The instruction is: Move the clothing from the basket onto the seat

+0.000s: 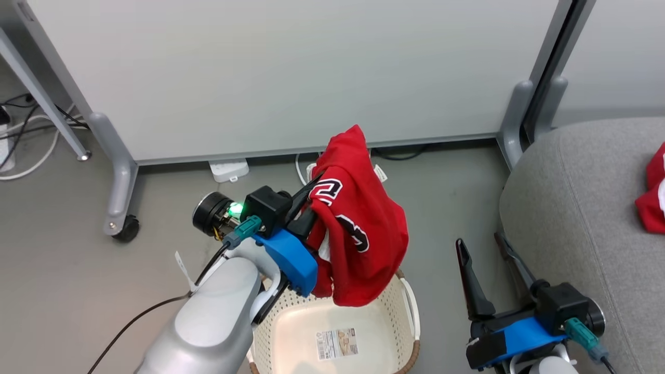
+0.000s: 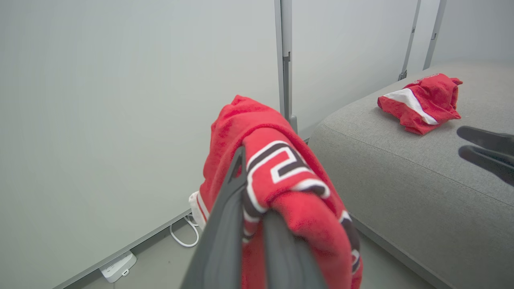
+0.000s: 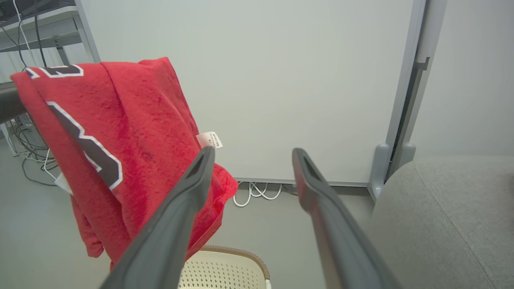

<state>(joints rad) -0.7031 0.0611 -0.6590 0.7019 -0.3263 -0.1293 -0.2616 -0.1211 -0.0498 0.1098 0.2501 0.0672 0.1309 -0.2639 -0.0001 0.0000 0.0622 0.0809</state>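
Just behind clothing and basket stands a partition.

The left pincer has its tips buried in the red clothing. The bottom edge cuts off the basket, whose label is too small to read.

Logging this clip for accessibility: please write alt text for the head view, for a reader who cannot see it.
The left gripper holds a red jersey with black-and-white numerals in the air above the cream laundry basket. The right gripper is open at the lower right, beside the grey seat, where another red garment lies at the picture's right edge.
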